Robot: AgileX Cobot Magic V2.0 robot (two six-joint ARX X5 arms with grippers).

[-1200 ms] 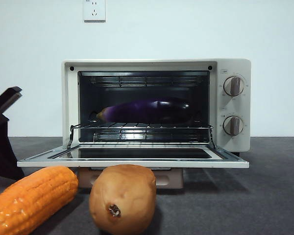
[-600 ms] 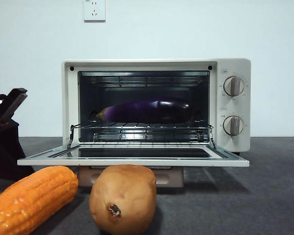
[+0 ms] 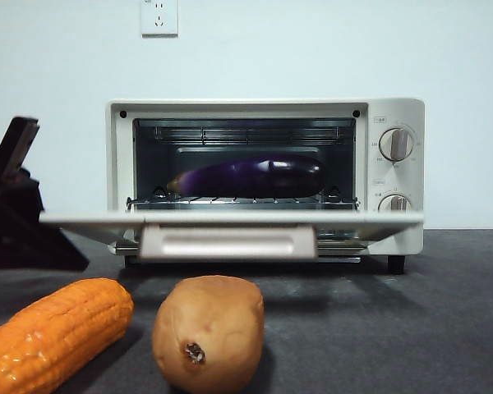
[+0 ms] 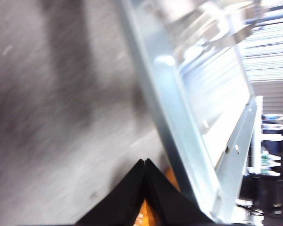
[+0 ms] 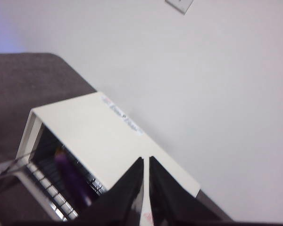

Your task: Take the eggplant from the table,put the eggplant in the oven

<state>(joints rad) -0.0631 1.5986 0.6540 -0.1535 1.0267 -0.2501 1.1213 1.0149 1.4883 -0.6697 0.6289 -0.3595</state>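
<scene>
Pressing under the oven door (image 3: 230, 220) at its left edge, left tool (image 4: 145, 162) has jaws together, holding nothing; door raised to about level, still mostly open. Right tool (image 5: 146, 160) hangs high above the oven (image 3: 263, 176), jaws nearly together, empty. Eggplant (image 3: 251, 177) lies on the rack inside. Corn cob (image 3: 53, 332) and potato (image 3: 208, 332) sit on the worktop (image 3: 394, 328) in front.

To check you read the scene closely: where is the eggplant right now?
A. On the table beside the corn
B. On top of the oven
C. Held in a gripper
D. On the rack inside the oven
D: the eggplant lies on the wire rack inside the oven, behind its partly raised door.
</scene>
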